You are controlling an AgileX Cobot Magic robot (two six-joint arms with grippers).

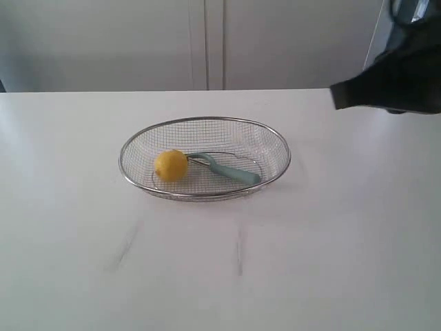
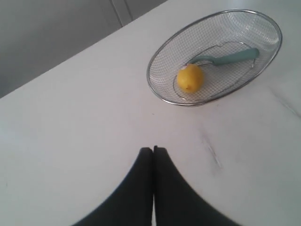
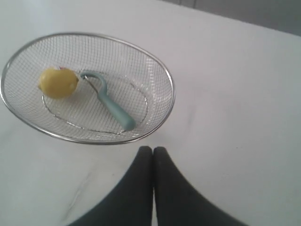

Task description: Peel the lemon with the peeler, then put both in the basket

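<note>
Above the white table (image 1: 69, 241), left hand (image 2: 153, 150) and right hand (image 3: 153, 149) hover closed, empty, near the basket (image 1: 204, 118).

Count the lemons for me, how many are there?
1. The lemon sits inside the basket, at its left end in the exterior view, right beside the metal head of the peeler. The mesh is see-through, so no other seems hidden.

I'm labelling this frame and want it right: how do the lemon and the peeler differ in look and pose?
The lemon is bright yellow and rounded; the peeler is slim and long, with a pale teal handle and a curved metal head. In the exterior view the lemon sits left of centre, while the peeler lies flat, stretching from beside the lemon toward the right. Both rest inside the wire mesh basket.
</note>
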